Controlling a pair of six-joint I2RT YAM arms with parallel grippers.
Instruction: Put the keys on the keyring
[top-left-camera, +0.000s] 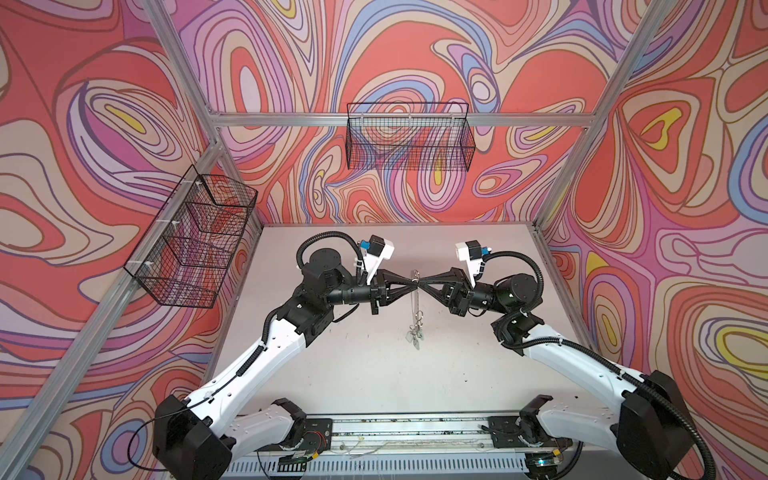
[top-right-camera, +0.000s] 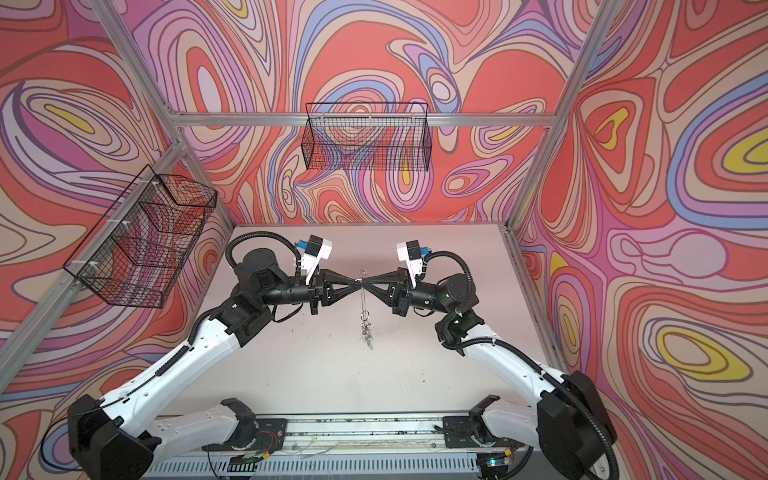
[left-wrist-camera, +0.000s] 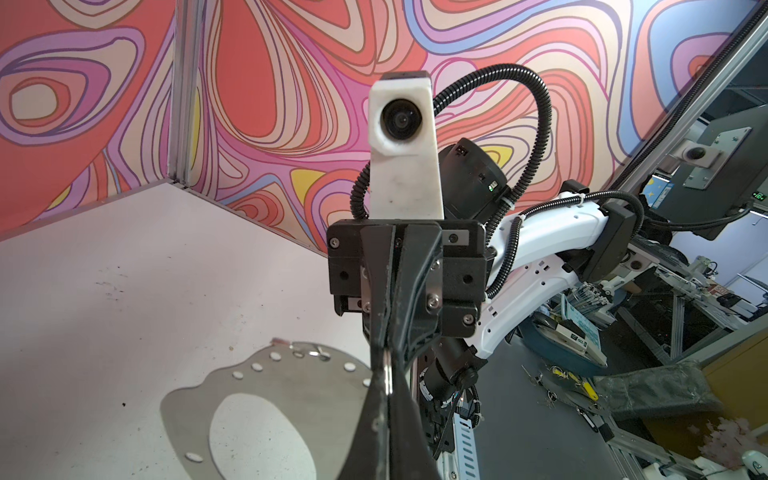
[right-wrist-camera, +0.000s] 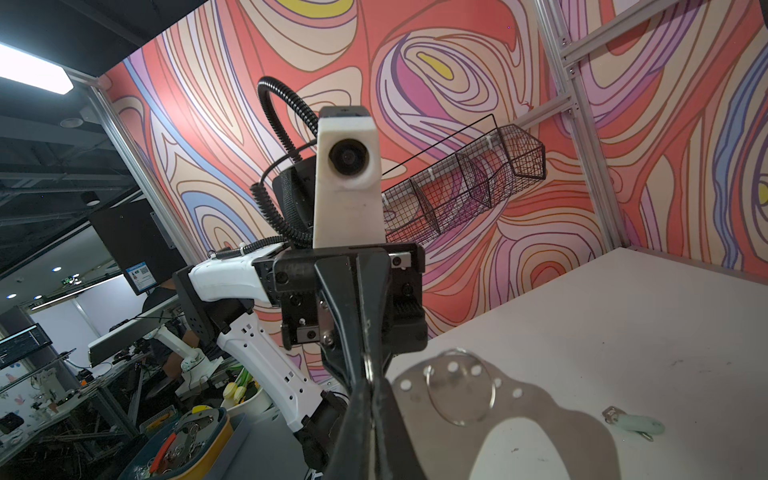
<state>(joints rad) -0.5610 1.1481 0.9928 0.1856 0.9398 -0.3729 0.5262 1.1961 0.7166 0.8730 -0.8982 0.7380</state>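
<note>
holding the keyring (left-wrist-camera: 291, 382) aloft: left gripper (top-left-camera: 411, 285) and right gripper (top-left-camera: 421, 286) are both fully closed, nose to nose on its top rim. keyring hangs edge-on in both top views; wrist views show its face. cannot tell whether the grip is on the flat edge or on one of its wire loops. keys (top-left-camera: 414, 334) cluster at the lower end. one pale-headed key (right-wrist-camera: 636, 424) shows just beside the rim, hanging or lying on the table (top-left-camera: 332, 374), unclear. thin wire ring (right-wrist-camera: 462, 424) rests against the keyring near the holes. reads as a regrip before threading. doing it well: only one gripper lets go at a time, the other clamps hard, moves slow so keyring and keys don't swing. main obstruction: each gripper blocks the other, tips touching or nearly. back basket (top-left-camera: 409, 137) and side basket (top-left-camera: 191, 241) hang on the walls, well apart, no issue.
</note>
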